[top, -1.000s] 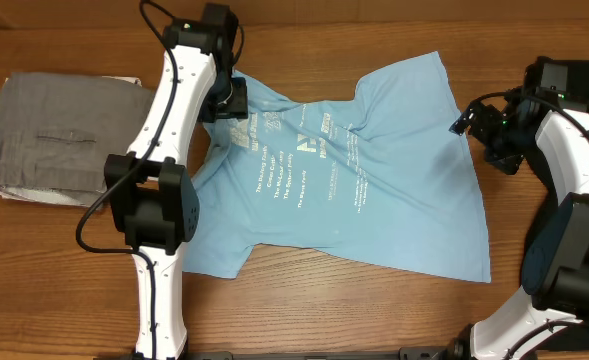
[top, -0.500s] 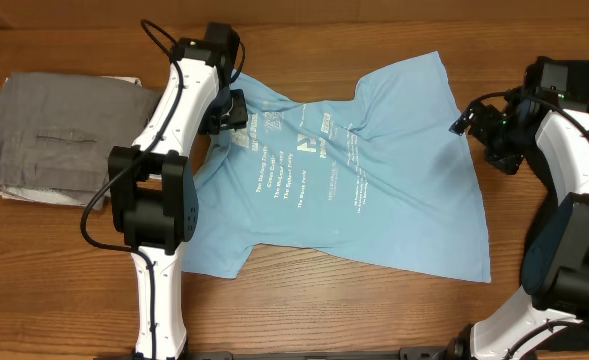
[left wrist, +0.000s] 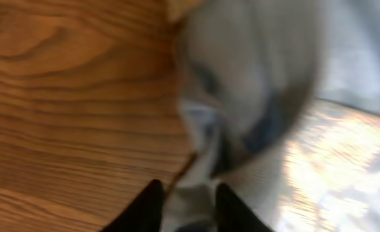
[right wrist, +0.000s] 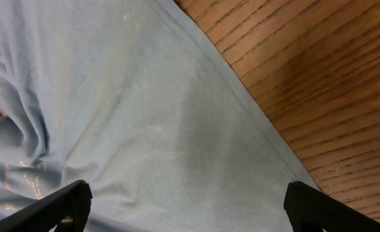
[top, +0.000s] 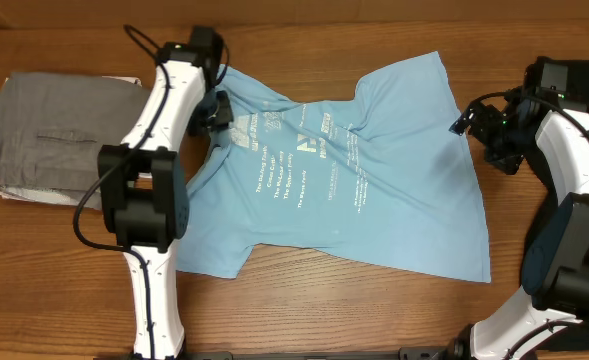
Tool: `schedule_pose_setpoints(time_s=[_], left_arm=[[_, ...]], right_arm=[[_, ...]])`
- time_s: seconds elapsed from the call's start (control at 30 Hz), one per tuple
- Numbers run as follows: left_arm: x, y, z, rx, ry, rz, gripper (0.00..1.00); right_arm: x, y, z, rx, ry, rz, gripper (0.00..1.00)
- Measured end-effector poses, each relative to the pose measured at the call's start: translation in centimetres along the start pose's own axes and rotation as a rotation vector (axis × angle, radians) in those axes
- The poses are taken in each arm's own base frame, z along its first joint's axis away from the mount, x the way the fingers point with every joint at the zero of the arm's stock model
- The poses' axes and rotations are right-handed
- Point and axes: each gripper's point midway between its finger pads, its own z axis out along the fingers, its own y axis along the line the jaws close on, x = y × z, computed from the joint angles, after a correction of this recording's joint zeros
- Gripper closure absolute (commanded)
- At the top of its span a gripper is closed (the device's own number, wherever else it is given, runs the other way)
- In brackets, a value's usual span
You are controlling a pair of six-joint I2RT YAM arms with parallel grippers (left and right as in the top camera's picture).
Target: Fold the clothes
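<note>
The clothes are a light blue T-shirt lying spread over the middle of the table, white lettering facing up. My left gripper is at the shirt's far left corner. The left wrist view is blurred, but the two dark fingers stand close together with a bunch of pale shirt cloth between them, not yet pinched. My right gripper hovers at the shirt's far right edge. In the right wrist view that gripper is open wide over flat fabric near the hem, holding nothing.
A folded grey garment lies at the far left on a white sheet, beside the left arm. Bare wooden table runs along the front edge. The right arm's base stands at the right.
The left arm has swung a little to the left and its jaws have narrowed around the shirt cloth. The right arm and the rest of the shirt have stayed put.
</note>
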Motion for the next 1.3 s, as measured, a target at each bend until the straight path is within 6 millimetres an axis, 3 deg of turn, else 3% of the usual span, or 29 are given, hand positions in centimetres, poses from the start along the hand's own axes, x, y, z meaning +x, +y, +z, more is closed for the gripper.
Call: schedule_pose_setpoints(time_s=[0.2, 0.37, 0.73, 1.07, 1.3], left_arm=[[0.0, 0.6, 1.0, 0.016, 0.01, -0.02, 0.74], [0.3, -1.2, 1.8, 0.083, 0.013, -0.007, 0.77], [0.7, -4.5, 1.3, 0.258, 0.046, 0.001, 0.85], [1.0, -5.3, 1.0, 0.309, 0.063, 0.01, 0.83], [0.6, -5.5, 1.0, 0.317, 0.043, 0.035, 0.73]], right_arm=[[0.0, 0.0, 0.0, 0.0, 0.0, 0.0, 0.0], [0.0, 0.0, 0.0, 0.0, 0.0, 0.0, 0.0], [0.0, 0.0, 0.0, 0.0, 0.0, 0.0, 0.0], [0.0, 0.0, 0.0, 0.0, 0.0, 0.0, 0.0], [0.0, 0.0, 0.0, 0.0, 0.0, 0.0, 0.0]])
